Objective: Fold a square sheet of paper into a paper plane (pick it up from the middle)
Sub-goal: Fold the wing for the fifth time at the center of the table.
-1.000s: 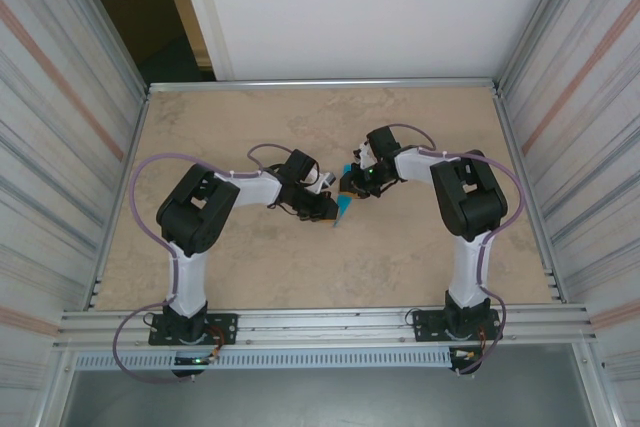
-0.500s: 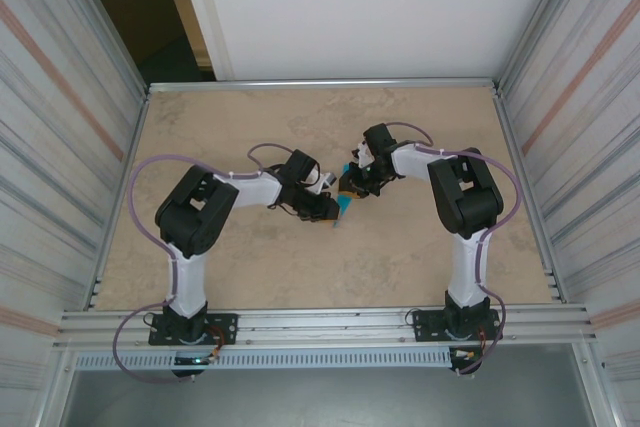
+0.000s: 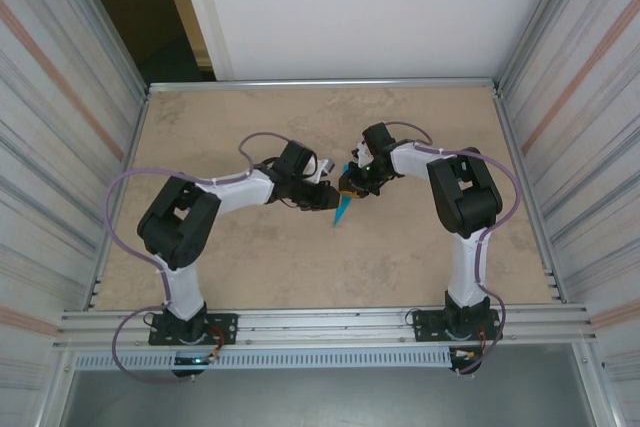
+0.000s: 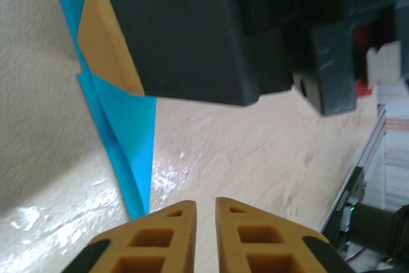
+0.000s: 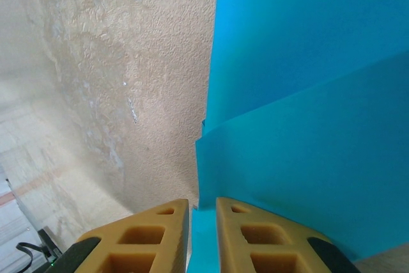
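The square sheet of paper stands folded into a narrow cyan-blue paper plane (image 3: 342, 211) at the middle of the table, its sharp point toward the arms' bases. My right gripper (image 3: 351, 187) is shut on its upper part. In the right wrist view the blue paper plane (image 5: 307, 126) runs into the gap of the right gripper (image 5: 202, 204). My left gripper (image 3: 327, 198) sits just left of the paper. In its own view the left gripper (image 4: 204, 204) has its jaws nearly together with nothing between them, beside the plane (image 4: 124, 132). An orange finger (image 4: 105, 43) of the right gripper presses on the blue paper.
The beige table (image 3: 250, 267) is fenced by corrugated metal walls (image 3: 60, 147) on both sides and an aluminium rail (image 3: 320, 322) at the near edge, where both arm bases are bolted. A white panel (image 3: 350, 7) stands behind the far edge.
The left arm's elbow has swung out to the left, and its gripper has shifted slightly toward the back. More of the blue point shows below the grippers. The right gripper has barely moved.
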